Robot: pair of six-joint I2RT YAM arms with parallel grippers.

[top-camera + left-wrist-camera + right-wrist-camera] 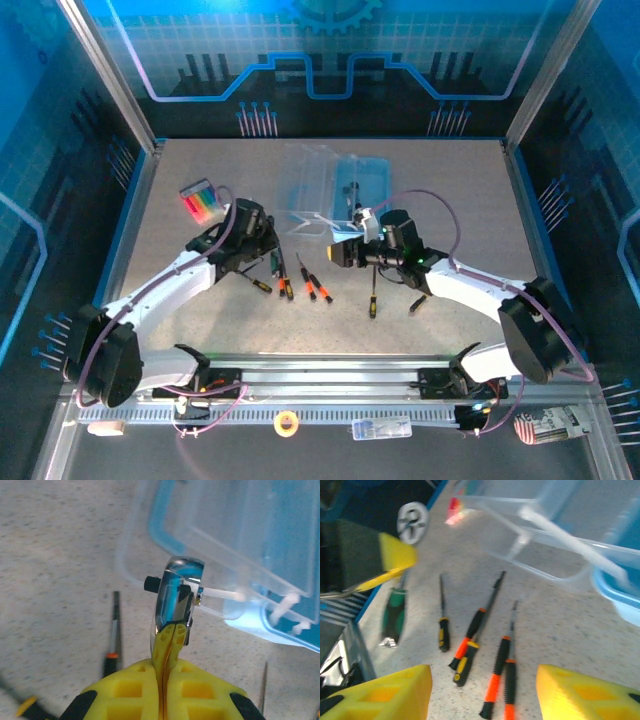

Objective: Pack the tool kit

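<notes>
Yellow fingers (135, 690) of the left gripper (164, 666) are pressed together on a chrome ratchet (173, 597), whose long axis points away from the wrist toward the open clear-and-blue case (345, 185). The case lies just far and right of the ratchet's head. The right gripper (484, 682), spread and holding nothing, hovers above loose screwdrivers (470, 635) lying roughly near-to-far on the speckled grey table (450, 200). Blue-lit walls (60, 120) enclose the table.
</notes>
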